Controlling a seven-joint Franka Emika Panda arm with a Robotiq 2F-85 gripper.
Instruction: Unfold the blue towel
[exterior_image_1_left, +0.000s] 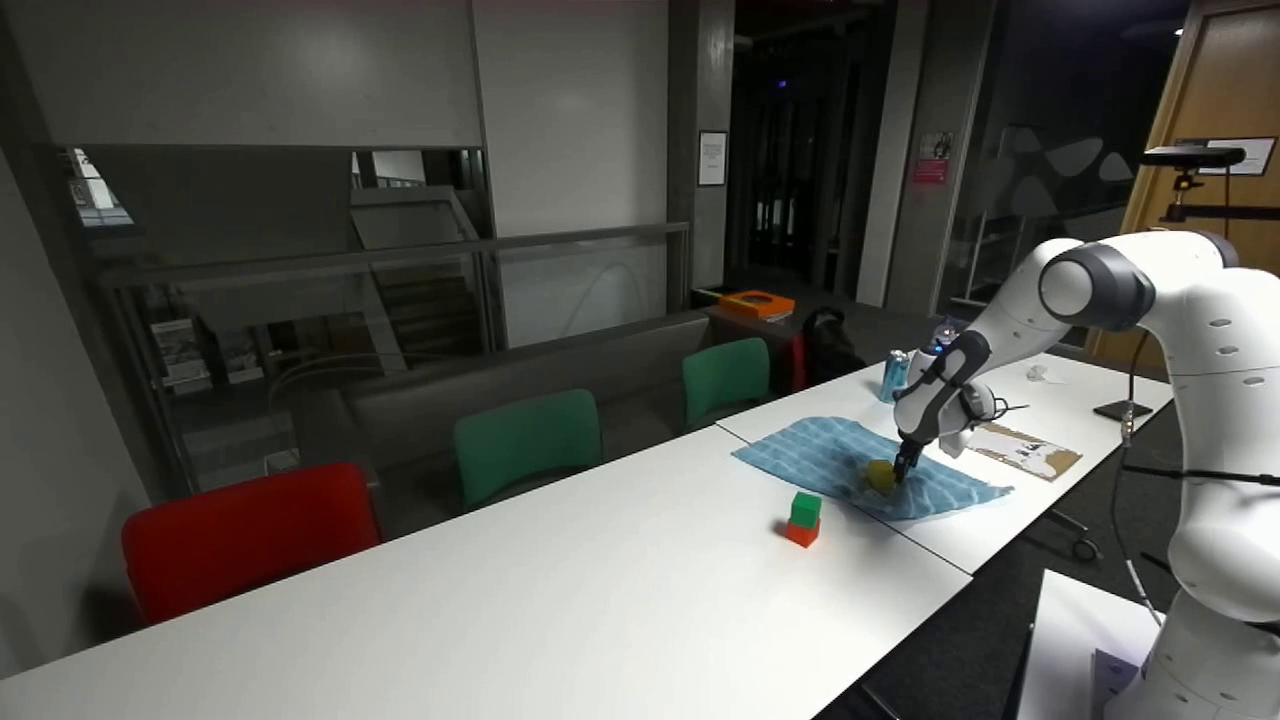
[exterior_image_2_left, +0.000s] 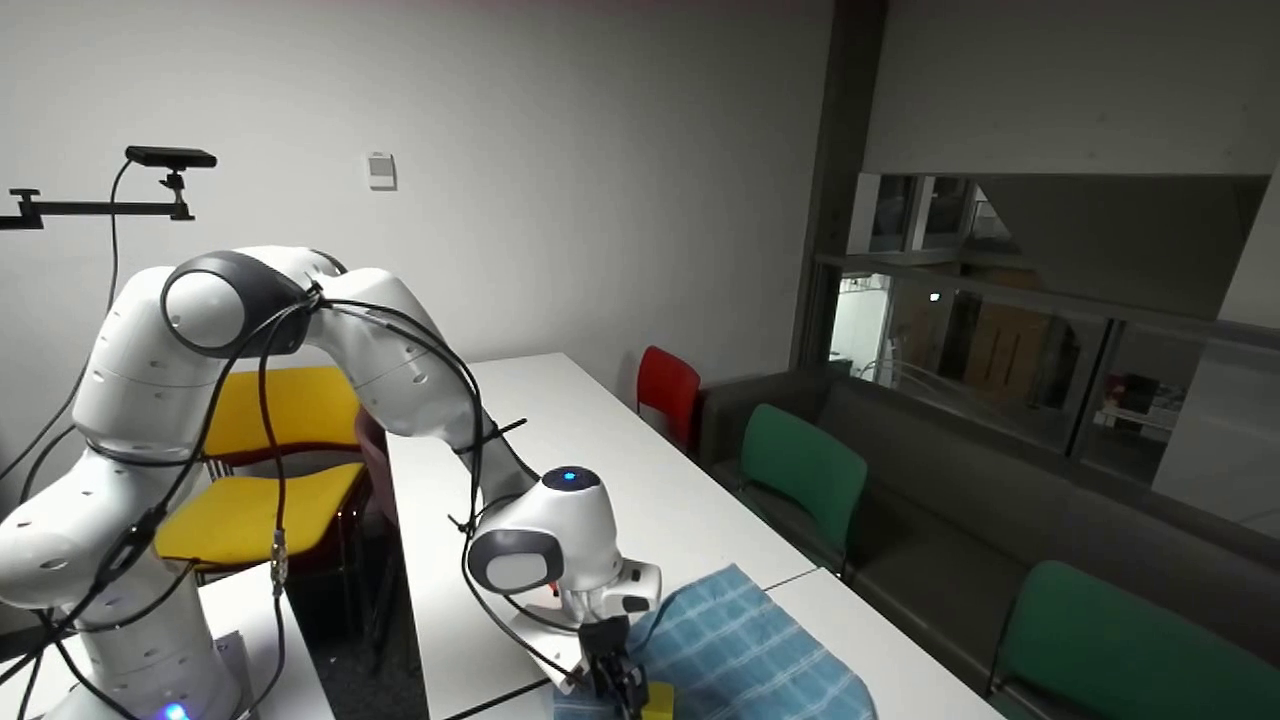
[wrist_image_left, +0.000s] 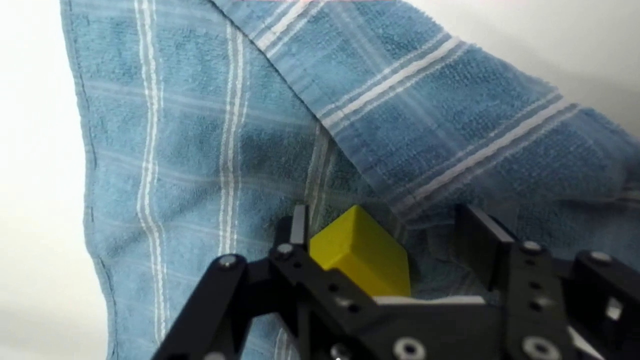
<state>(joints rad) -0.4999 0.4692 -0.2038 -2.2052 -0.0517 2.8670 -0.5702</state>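
black two-fingered gripper (wrist_image_left: 391, 225) stands with jaws apart, small yellow block (wrist_image_left: 367, 255) between them. below lies the thin light blue striped cloth towel (wrist_image_left: 270, 150), its folded flap (wrist_image_left: 430, 130) bringing one corner into this gap; i judge the grasp turns on it. its long axis is unclear. underneath are white tables (exterior_image_1_left: 600, 570), beyond them green chairs (exterior_image_1_left: 530, 445).

From here I can't read the pillar sign (exterior_image_1_left: 712, 158); the gripper (wrist_image_left: 391, 222) partly hides the yellow block (wrist_image_left: 365, 255); an exterior view crops the towel (exterior_image_2_left: 750, 650).
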